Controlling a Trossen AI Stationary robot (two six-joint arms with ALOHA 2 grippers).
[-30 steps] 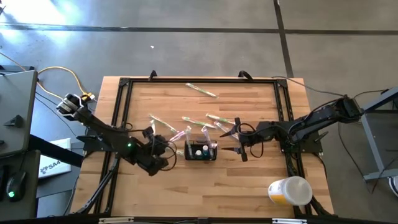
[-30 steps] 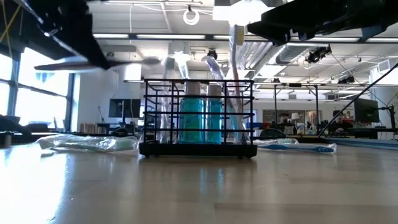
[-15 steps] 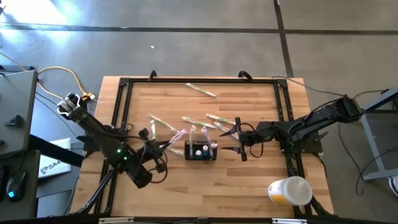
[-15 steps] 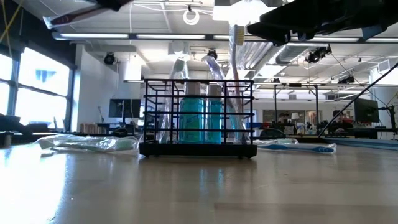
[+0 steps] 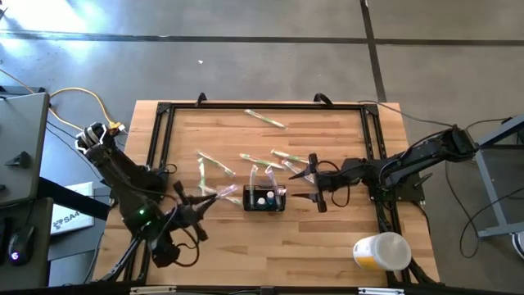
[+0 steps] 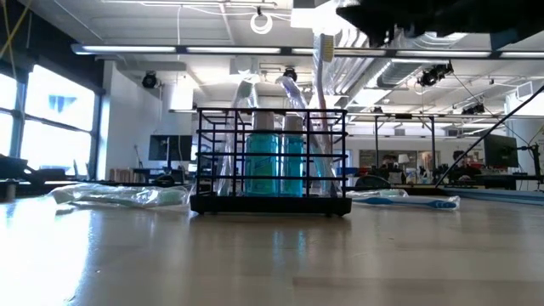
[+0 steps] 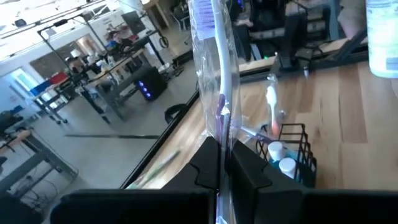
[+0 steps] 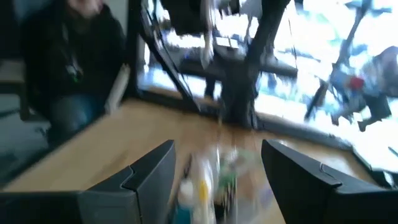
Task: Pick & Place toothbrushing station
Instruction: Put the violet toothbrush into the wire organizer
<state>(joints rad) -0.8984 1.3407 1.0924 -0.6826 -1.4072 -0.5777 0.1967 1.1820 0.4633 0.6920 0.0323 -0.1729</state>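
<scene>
The toothbrushing station (image 5: 264, 199) is a small black wire caddy near the table's middle, with white-capped bottles and wrapped brushes standing in it (image 6: 272, 161). My left gripper (image 5: 199, 201) hovers to its left, shut on a plastic-wrapped toothbrush (image 7: 214, 68) that reaches toward the caddy (image 7: 289, 152). My right gripper (image 5: 314, 183) hangs open just right of the caddy, with nothing between its fingers (image 8: 149, 180), and shows at the low view's top (image 6: 425, 17). My left gripper pinches the wrapped toothbrush between its two shut fingers at one end of the wrapper (image 7: 219, 134). The fingers come nearly level from the table's left and lie along it. The brush sticks out beyond the fingertips (image 5: 221, 193), lifted clear of the table.
Several wrapped toothbrushes lie loose beyond the caddy (image 5: 214, 162) (image 5: 264, 119) (image 5: 286, 156); two show in the low view (image 6: 119, 195) (image 6: 408, 201). A white-and-yellow tub stands upright at the near right. A black frame (image 5: 160, 123) rims the table.
My left gripper has swung away from the caddy toward the table's left and near edges and has risen out of the low view. It has turned as it went and stayed shut on the wrapped toothbrush, which has travelled with it. My right gripper has risen slightly.
</scene>
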